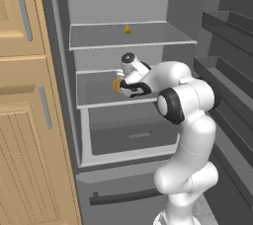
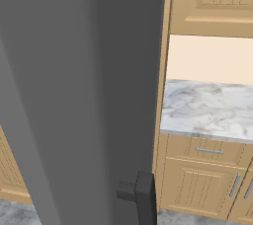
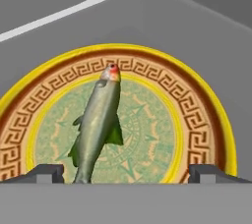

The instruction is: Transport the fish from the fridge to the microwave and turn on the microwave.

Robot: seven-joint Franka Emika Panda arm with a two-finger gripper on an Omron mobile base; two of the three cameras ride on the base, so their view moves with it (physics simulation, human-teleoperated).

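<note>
Quick count from my spot: one fish [image 3: 98, 125] on one plate [image 3: 197, 115], centre of my hand view. One open fridge [image 1: 123, 2] with two shelves, one drawer [image 1: 133, 137] below them, one dark bar handle [image 1: 121, 197] near the bottom, and one little yellow cone [image 1: 128, 29] at upper middle.

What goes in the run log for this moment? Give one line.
phase: reach | hand: open above fish | fish: lying on plate, fridge middle shelf | grasp: not yet
</note>
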